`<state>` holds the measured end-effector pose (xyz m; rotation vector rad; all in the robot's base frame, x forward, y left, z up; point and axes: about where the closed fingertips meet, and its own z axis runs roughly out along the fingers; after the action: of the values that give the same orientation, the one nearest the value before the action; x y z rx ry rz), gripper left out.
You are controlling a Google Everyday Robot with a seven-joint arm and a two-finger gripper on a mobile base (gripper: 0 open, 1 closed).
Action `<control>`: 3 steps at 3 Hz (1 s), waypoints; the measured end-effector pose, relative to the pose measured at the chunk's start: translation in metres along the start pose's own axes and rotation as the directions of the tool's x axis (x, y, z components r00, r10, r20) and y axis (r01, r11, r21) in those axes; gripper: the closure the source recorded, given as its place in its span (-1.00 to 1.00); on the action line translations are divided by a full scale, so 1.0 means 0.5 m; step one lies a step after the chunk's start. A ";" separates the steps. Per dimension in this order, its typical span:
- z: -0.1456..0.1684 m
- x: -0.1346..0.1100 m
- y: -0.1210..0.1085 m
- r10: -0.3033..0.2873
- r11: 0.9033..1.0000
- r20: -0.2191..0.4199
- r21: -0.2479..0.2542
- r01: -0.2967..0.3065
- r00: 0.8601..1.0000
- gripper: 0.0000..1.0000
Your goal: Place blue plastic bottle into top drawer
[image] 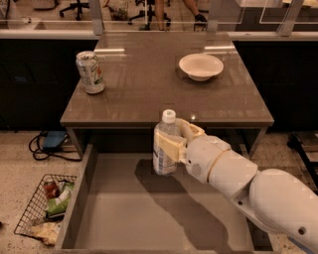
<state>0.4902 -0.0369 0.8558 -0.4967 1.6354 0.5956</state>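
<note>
Gripper [172, 147] holds bottle [165, 130] over top drawer [119, 218].

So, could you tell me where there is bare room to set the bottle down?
The top drawer floor is bare wall to wall; the gripper holds the blue plastic bottle above its rear middle. On the table, the stretch between can and bowl is free too.

office with swivel chairs [74, 8]

Dim overhead light, glare on table [149, 94], gripper [167, 150] over top drawer [74, 198], fingers [174, 145] round blue plastic bottle [166, 130], shadow beneath
</note>
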 end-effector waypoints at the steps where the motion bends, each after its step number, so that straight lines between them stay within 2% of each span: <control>1: 0.021 0.084 -0.006 0.040 0.999 -0.046 -0.002 -0.040 0.998 1.00; 2: 0.035 0.142 -0.001 0.019 1.000 -0.080 0.020 -0.018 0.997 1.00; 3: 0.036 0.142 -0.001 0.020 1.000 -0.080 0.020 -0.018 0.997 1.00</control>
<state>0.4940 -0.0252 0.7834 -0.4973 1.7215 0.5802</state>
